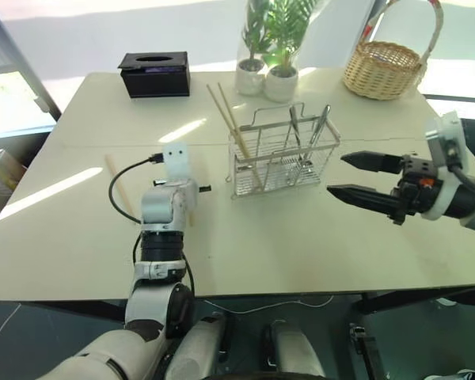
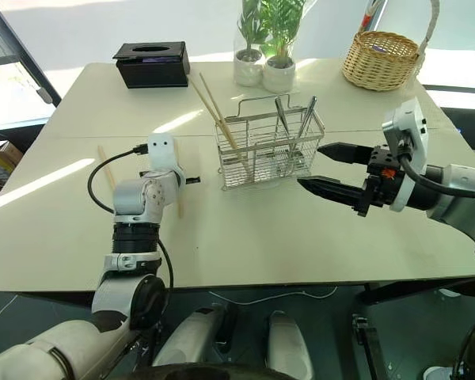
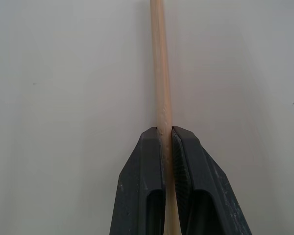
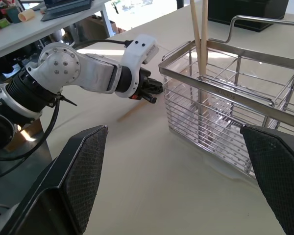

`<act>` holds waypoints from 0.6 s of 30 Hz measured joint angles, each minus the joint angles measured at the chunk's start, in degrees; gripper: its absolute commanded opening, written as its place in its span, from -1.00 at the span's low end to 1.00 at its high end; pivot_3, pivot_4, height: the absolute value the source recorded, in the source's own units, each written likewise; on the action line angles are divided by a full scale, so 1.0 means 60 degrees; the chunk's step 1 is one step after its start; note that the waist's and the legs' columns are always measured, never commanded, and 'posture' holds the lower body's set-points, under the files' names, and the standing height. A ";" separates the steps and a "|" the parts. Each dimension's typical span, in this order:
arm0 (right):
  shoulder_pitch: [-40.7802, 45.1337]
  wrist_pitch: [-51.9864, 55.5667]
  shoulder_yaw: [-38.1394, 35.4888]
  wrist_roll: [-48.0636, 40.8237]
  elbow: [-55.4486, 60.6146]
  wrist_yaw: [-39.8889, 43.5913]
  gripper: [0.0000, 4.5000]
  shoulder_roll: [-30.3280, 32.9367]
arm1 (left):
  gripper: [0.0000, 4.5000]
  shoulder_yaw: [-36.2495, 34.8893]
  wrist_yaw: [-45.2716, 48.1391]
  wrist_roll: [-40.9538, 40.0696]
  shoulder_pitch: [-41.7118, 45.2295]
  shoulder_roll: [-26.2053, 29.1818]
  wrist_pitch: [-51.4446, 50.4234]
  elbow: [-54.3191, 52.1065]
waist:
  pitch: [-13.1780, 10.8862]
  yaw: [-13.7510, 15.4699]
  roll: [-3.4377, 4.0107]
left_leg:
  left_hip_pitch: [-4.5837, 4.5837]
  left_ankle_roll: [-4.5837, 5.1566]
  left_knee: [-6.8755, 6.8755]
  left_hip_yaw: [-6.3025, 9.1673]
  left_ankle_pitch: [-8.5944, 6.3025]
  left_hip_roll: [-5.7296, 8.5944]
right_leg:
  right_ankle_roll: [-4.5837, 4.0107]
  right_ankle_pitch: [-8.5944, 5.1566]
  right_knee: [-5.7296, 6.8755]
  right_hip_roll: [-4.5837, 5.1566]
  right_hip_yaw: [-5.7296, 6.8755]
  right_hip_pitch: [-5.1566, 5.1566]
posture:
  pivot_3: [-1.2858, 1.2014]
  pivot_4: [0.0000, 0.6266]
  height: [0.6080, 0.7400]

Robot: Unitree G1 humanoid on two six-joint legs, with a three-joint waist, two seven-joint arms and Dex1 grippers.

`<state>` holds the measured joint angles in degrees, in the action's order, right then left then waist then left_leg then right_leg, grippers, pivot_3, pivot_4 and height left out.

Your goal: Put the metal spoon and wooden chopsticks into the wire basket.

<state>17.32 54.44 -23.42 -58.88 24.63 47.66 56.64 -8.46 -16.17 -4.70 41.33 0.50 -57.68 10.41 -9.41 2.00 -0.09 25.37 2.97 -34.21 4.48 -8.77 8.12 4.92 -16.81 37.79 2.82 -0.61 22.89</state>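
The left gripper (image 3: 167, 134) has its fingers (image 3: 142, 186) pressed onto a wooden chopstick (image 3: 159, 73), which runs out from between their tips along the pale tabletop (image 1: 317, 237). Another chopstick (image 1: 117, 187) lies flat on the tabletop, just beside the left arm on its outer side. The wire basket (image 1: 283, 154) stands just beside those fingers, toward the right arm; two wooden chopsticks (image 1: 228, 119) lean in its end compartment nearest the left gripper, their tops rising well above the rim. Metal cutlery handles (image 1: 320, 127) stand in the compartments at the other end; whether one is the metal spoon cannot be told. The right gripper (image 1: 350, 176) hovers just beside that far end of the basket with its fingers (image 1: 364, 161) spread wide, holding nothing. Well beyond both grippers sit a black tissue box (image 1: 154, 74), two potted plants (image 1: 269, 47) and a wicker basket (image 1: 384, 67).
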 measured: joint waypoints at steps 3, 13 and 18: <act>-0.0069 -0.0001 -0.0014 -0.0001 0.0038 -0.0024 1.00 0.0001 | -0.98 0.1367 0.1241 0.0536 -0.0792 0.1482 0.1594 -0.0233 | -0.0007 -0.0095 -0.0011 | 0.0020 -0.0001 0.0016 -0.0003 0.0001 -0.0010 | -0.0021 0.0005 0.0000 -0.0001 0.0000 0.0038 | 0.03 -0.52 1.00; -0.0274 -0.0030 -0.0023 0.0005 0.0113 -0.0135 1.00 -0.0014 | -0.98 0.0553 0.3732 -0.0169 -0.0869 0.2899 0.5016 -0.1143 | -0.0009 0.0134 -0.0011 | 0.0146 0.0020 0.0008 -0.0011 -0.0010 -0.0007 | 0.0019 0.0034 -0.0081 0.0003 0.0005 0.0112 | 0.03 -0.52 1.00; -0.0283 -0.0052 -0.0152 0.0023 0.0041 -0.0136 1.00 -0.0004 | -0.98 -0.0721 0.4204 -0.1307 0.0051 0.2663 0.7080 -0.1162 | -0.0010 0.0202 -0.0013 | 0.0174 0.0018 -0.0003 -0.0011 -0.0007 -0.0008 | 0.0024 0.0042 -0.0073 0.0003 0.0008 0.0135 | 0.03 -0.52 1.00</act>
<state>15.62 54.13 -24.33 -58.74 24.87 46.85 56.61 -12.79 9.05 -12.54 41.64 16.48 -15.20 3.43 -9.46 3.21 -0.16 26.42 3.08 -34.22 4.41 -8.81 8.08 5.06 -16.56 37.36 2.84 -0.56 23.70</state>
